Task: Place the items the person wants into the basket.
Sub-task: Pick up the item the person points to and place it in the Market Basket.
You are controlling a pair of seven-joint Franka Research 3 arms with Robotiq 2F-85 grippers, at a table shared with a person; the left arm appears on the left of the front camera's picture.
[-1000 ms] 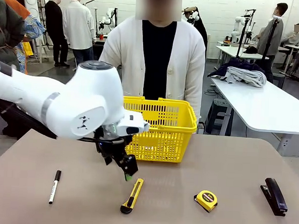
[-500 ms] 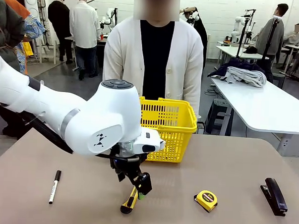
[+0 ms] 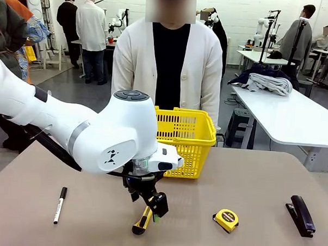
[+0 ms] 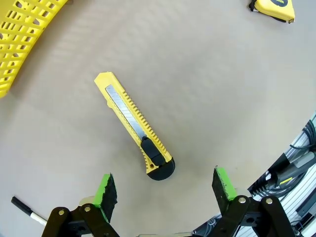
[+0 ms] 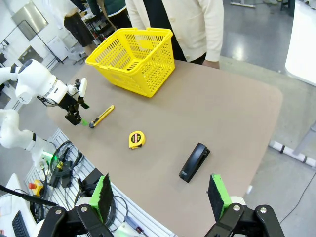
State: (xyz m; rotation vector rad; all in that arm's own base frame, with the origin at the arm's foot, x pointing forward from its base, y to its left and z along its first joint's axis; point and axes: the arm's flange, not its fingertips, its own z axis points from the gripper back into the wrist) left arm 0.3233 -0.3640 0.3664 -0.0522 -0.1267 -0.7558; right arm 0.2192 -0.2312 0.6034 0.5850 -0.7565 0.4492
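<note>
Front view: the yellow basket stands on the far middle of the table, just in front of the person in a white cardigan. The left arm hides the basket's left part. The right wrist view looks into the basket from high up, and there its inside shows the yellow lattice floor and walls.

The left gripper hangs low over the knife, which lies flat on the near table in front of the basket. In the left wrist view the jaws of this gripper are spread wide. The knife lies slanted above them with its black end nearest to the green pads, and nothing touches it. A corner of the basket is at the top left there.

The right gripper is released too, high above the table, and it grasps nothing.

The tape measure lies right of the knife, and the stapler is near the right edge. The marker lies well apart on the left. The print on the tape measure and on the marker is too small to read. The arm carries a small black logo without words.
</note>
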